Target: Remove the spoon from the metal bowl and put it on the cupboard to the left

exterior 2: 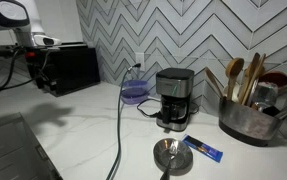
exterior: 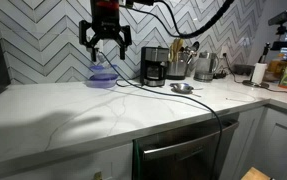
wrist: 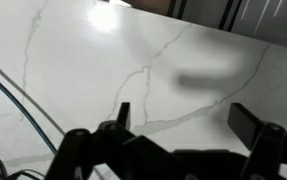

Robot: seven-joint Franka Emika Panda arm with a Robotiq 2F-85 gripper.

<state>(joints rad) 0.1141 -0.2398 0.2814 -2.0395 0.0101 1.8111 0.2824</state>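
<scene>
The metal bowl (exterior: 182,88) sits on the marble-look top of the white cupboard (exterior: 73,115), in front of the coffee maker. It also shows in an exterior view (exterior 2: 169,152), where a slim spoon (exterior 2: 165,169) rests in it with its handle sticking out over the rim. My gripper (exterior: 105,45) hangs open and empty well above the top, over a bare stretch of it and well away from the metal bowl. It is also visible in an exterior view (exterior 2: 45,78). The wrist view shows my open jaws (wrist: 188,120) over bare veined marble (wrist: 103,60).
A translucent purple bowl (exterior: 103,75) and a black coffee maker (exterior: 154,65) stand by the tiled wall. A holder of long utensils (exterior 2: 245,110), a blue packet (exterior 2: 203,149), a black toaster oven (exterior 2: 73,68) and a black cable (exterior 2: 118,130) lie on the top. The dishwasher (exterior: 178,150) is below.
</scene>
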